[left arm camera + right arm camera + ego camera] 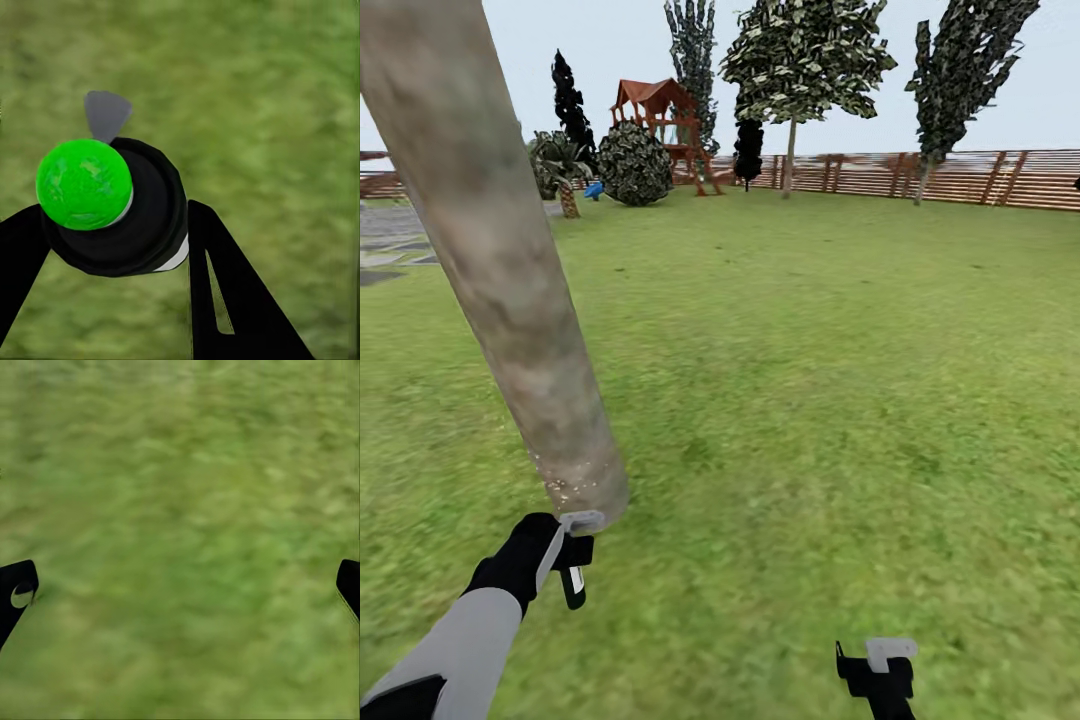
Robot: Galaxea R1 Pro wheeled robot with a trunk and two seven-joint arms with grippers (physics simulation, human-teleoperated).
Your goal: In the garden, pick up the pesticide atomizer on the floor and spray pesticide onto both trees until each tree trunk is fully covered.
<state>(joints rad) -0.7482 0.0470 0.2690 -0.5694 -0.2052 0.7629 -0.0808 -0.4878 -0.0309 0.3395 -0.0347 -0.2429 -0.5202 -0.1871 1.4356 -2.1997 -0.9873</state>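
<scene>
Left wrist view: left pincer (120,247) clamped on the pesticide atomizer (127,217), black fingers (225,285) pressed to either side of the dark body, a bright green ball on its near end, a grey tab poking out beyond, lawn past that. Head view puts this left pincer (572,560) low and close to the foot of the tree trunk (510,310), the bottle's small dark body hanging under a pale grey piece; nozzle direction cannot be told. Right pincer (880,672) hangs wide and empty over grass, confirmed in the right wrist view, fingertips (16,592) far apart at the frame edges. Whitish pesticide specks (575,480) dot only the lowest band of the trunk; the mottled column above looks bare. Risks as judged: grip sits near the bottle's top end, so a tilt to reach higher could let it twist or slip to the grass; spraying from this low, close stance may keep hitting the same band and leave the upper trunk uncovered; the arm could brush the trunk when raised. Farther off, a second bare-trunked tree (792,140) stands by the fence (960,178), well apart, untreated as far as can be told.
</scene>
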